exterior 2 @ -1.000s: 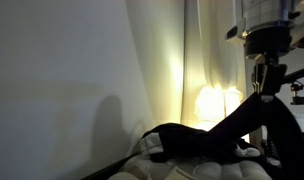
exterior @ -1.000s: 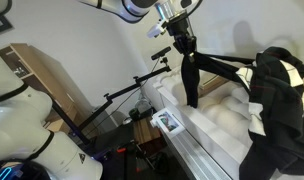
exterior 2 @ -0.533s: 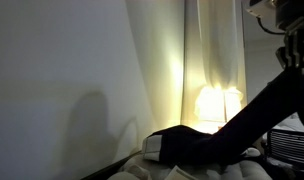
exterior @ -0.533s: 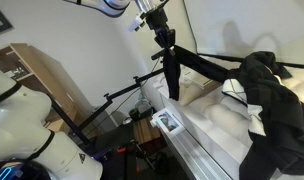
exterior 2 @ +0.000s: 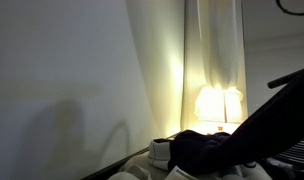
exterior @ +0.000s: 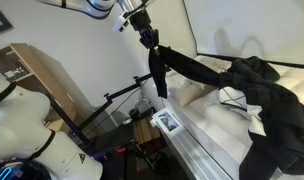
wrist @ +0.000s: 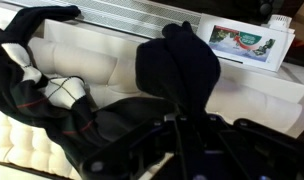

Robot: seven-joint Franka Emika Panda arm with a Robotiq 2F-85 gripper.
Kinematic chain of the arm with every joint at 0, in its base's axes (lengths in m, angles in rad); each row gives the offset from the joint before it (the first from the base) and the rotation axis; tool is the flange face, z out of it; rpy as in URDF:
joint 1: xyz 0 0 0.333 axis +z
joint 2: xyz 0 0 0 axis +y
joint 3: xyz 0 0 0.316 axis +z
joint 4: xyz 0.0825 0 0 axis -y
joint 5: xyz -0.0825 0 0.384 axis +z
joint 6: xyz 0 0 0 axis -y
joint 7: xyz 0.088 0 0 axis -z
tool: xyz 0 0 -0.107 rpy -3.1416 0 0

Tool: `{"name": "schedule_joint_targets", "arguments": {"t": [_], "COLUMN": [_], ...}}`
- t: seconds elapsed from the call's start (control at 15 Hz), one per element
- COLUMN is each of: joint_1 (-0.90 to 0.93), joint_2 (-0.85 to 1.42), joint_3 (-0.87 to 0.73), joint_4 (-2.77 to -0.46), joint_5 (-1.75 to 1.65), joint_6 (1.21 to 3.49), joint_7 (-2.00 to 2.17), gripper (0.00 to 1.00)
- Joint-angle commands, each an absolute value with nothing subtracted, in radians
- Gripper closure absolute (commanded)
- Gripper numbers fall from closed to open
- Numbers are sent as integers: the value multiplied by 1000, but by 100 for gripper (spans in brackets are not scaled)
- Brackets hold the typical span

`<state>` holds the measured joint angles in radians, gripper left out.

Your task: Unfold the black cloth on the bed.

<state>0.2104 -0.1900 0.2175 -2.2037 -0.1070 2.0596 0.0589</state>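
Black cloth (exterior: pixel 257 100): the bulk lies heaped on the bed (exterior: pixel 207 130), well off to one side of the fingers and lower than them; white patches show in the heap; one long band runs taut from the heap up to the fingers (exterior: pixel 149 42); a short loose end hangs straight down beneath them, off the bed's edge. Fingers clamped together on that raised part of the cloth, no gap to be seen between them. Wrist view: the pinched end bunches as a dark lobe just ahead of the fingers, and the rest trails away across the quilted mattress. Printed card box (exterior: pixel 167 122) sits below the hanging end, at the bed's edge; black tripod (exterior: pixel 117 95) stands lower still, beside the bed; wooden cabinet (exterior: pixel 37 68) well apart from the fingers, against the wall. In an exterior view the cloth shows as a dark slope climbing from the bedding toward the frame's edge; glowing lamp (exterior 2: pixel 219 102) behind it, pale curtain (exterior 2: pixel 182 60) above the lamp.
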Motion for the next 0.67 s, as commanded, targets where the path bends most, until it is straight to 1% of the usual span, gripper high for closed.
{"name": "schedule_joint_targets", "arguments": {"t": [0.0, 0.33, 0.6], "joint_1": [254, 315, 338], "joint_2": [-324, -419, -450], "joint_3": [258, 311, 312], "joint_4": [-2270, -2308, -2320], "joint_5": [-91, -88, -83], "joint_6": [2007, 1971, 1958], "joint_7": [41, 37, 14], "gripper": [94, 94, 94]}}
